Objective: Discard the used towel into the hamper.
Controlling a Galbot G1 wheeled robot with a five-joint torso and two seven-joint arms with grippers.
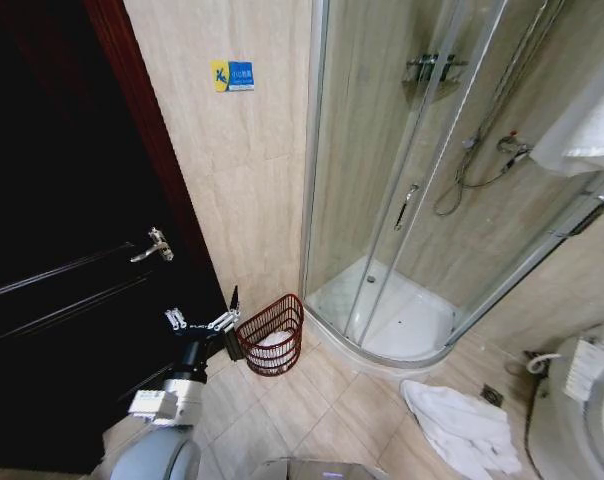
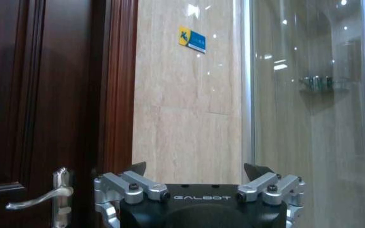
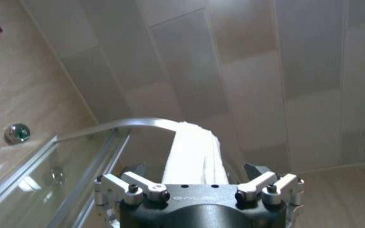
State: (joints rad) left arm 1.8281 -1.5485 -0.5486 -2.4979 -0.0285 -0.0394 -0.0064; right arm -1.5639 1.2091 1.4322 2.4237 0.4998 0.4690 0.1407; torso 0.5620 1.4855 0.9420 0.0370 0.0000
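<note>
The hamper point(image 1: 272, 335), a red-brown wire basket, stands on the floor tiles by the wall next to the shower, with something white inside it. My left gripper point(image 1: 202, 310) hovers open just left of the hamper's rim and holds nothing; in the left wrist view the left gripper point(image 2: 197, 168) faces the wall. A white towel point(image 3: 192, 152) hangs folded over the shower's curved top rail point(image 3: 106, 127). My right gripper point(image 3: 195, 170) is open just in front of it, with the towel lined up between the fingers. The same towel point(image 1: 587, 125) shows at the head view's upper right.
Another white towel point(image 1: 462, 425) lies crumpled on the floor at the right, near a floor drain point(image 1: 492, 395). A dark wooden door point(image 1: 62, 250) with a metal handle point(image 1: 154, 246) stands left of the hamper. The glass shower enclosure point(image 1: 412, 200) fills the middle, and a white fixture point(image 1: 582, 400) sits at the far right.
</note>
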